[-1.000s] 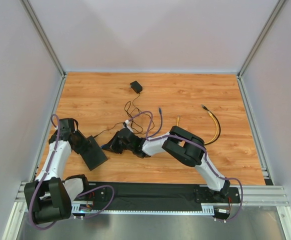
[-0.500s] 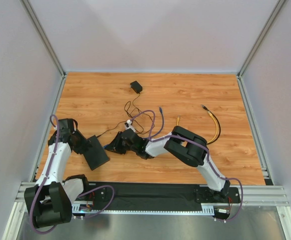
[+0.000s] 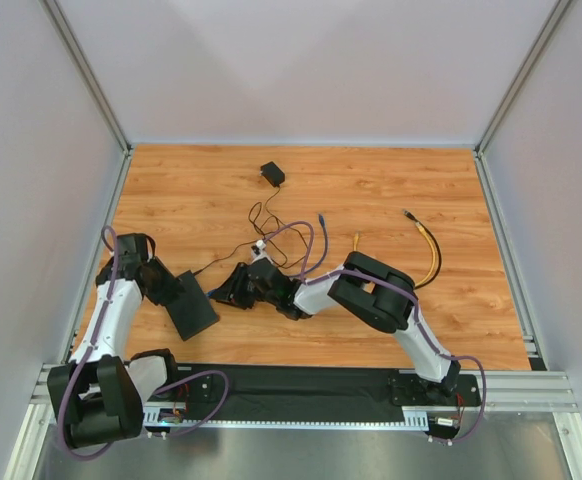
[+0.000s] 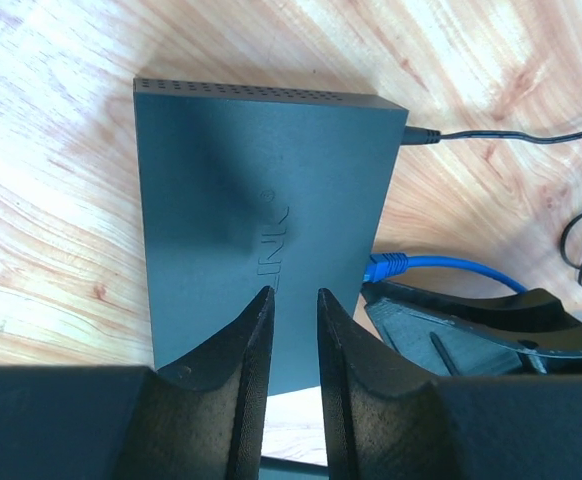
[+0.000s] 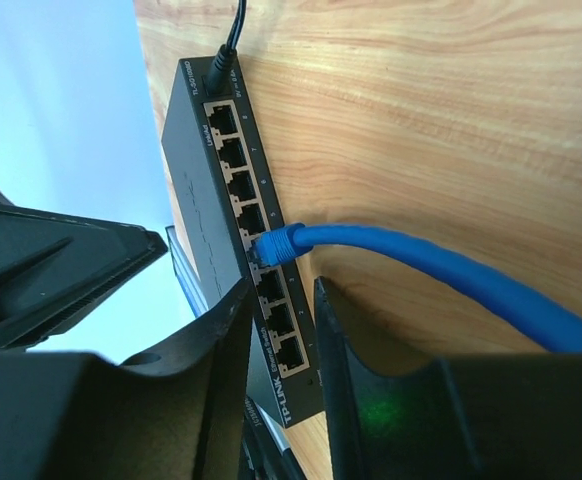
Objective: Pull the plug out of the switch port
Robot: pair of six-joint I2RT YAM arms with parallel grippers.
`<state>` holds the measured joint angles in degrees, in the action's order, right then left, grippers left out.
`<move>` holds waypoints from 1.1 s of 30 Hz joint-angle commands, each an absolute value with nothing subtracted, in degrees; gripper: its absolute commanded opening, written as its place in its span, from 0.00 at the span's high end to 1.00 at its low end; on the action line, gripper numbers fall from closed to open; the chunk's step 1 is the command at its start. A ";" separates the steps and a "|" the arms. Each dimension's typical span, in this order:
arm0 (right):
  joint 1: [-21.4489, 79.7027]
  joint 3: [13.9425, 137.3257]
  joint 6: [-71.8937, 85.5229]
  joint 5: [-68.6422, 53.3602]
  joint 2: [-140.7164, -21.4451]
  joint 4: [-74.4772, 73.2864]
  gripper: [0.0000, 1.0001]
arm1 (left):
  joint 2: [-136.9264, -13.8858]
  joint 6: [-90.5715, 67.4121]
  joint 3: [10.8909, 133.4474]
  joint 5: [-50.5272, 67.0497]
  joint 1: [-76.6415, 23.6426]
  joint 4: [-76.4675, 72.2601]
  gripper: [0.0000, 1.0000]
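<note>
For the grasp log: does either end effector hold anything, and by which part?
Nothing is gripped. The right end effector is just short of the plug; the left end effector is above the switch, clasping nothing.

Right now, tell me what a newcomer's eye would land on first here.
The blue plug stands out, seated in a middle port of the black switch at the near left of the table. The right pincer sits just short of it, while the left pincer is over the switch's top.
</note>
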<state>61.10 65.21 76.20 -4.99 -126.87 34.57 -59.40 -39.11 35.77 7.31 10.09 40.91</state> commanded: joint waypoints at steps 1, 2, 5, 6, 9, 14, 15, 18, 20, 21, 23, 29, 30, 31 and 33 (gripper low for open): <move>60.64 67.23 77.61 -5.97 -127.61 36.92 0.67 | -60.55 -38.14 37.62 8.61 9.84 40.34 0.69; 60.64 67.58 77.78 -6.15 -127.88 36.83 0.66 | -61.17 -38.14 37.53 8.70 9.76 40.34 0.69; 60.64 68.29 78.48 -6.24 -128.84 36.21 0.64 | -62.13 -38.32 37.35 8.97 9.93 39.90 0.69; 60.64 68.55 78.83 -6.33 -128.93 36.04 0.64 | -62.31 -38.32 37.35 8.96 9.93 39.82 0.69; 60.64 69.95 78.92 -6.77 -129.72 34.55 0.64 | -62.40 -38.50 37.18 8.88 9.84 39.73 0.69; 60.56 70.58 80.77 -6.15 -130.69 33.49 0.64 | -62.23 -38.58 36.83 8.79 9.84 39.90 0.69; 60.64 70.66 81.03 -6.07 -130.69 32.70 0.65 | -62.05 -38.50 36.83 8.79 9.93 39.82 0.69; 60.64 70.23 82.70 -5.10 -130.78 31.99 0.67 | -62.05 -38.50 36.65 8.70 9.84 39.82 0.69; 60.64 69.44 84.28 -4.31 -130.78 31.99 0.69 | -61.96 -38.58 36.39 8.70 9.84 39.73 0.69; 60.64 69.26 84.55 -3.96 -130.78 31.73 0.70 | -61.96 -38.58 36.21 8.79 9.84 39.64 0.69; 60.64 69.34 85.16 -3.69 -130.87 31.47 0.71 | -61.96 -38.67 35.95 8.79 9.84 39.46 0.69; 60.73 71.19 85.34 -2.81 -130.70 26.19 0.73 | -61.96 -38.58 35.59 9.05 9.84 39.29 0.69; 60.82 71.63 85.34 -2.64 -130.61 24.97 0.73 | -61.88 -38.58 35.68 8.88 9.84 39.29 0.69; 60.73 71.80 85.43 -2.90 -130.69 24.79 0.73 | -61.88 -38.58 35.68 8.88 9.84 39.46 0.69; 60.73 72.24 84.99 -3.08 -130.87 24.18 0.73 | -61.79 -38.50 35.86 8.88 9.84 39.55 0.69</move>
